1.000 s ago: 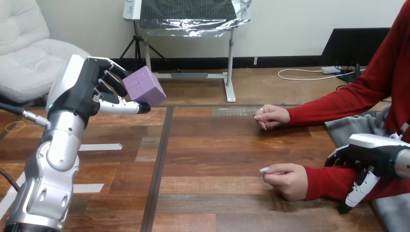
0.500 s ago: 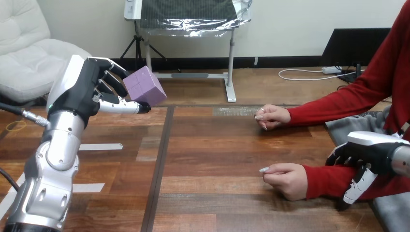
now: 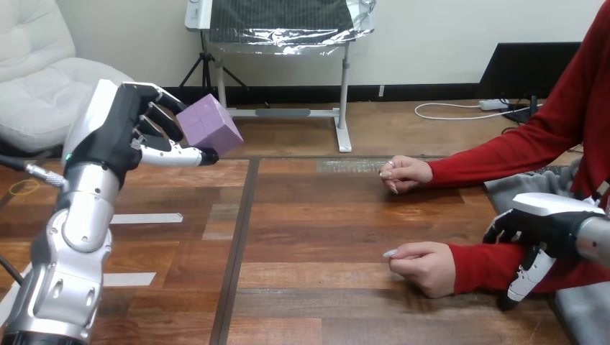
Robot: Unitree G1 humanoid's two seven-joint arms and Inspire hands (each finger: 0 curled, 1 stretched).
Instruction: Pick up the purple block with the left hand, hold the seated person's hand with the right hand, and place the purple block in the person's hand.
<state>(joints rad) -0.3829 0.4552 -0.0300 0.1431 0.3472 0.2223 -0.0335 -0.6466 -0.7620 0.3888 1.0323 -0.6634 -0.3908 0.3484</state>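
Thumb and curled fingers of the left hand (image 3: 115, 133) pinch the purple block (image 3: 210, 126), raised above the table's (image 3: 309, 215) far left part. The right hand (image 3: 536, 223) lies over the person's red sleeve (image 3: 478, 264) at the table's near right edge; whether it grips the forearm cannot be told. The person's nearer hand (image 3: 424, 267) rests closed on the table by that edge, and the farther hand (image 3: 404, 172) rests toward the table's far side.

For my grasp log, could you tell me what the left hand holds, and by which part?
The left hand holds the purple block in the air: fingers on its left face, thumb beneath.
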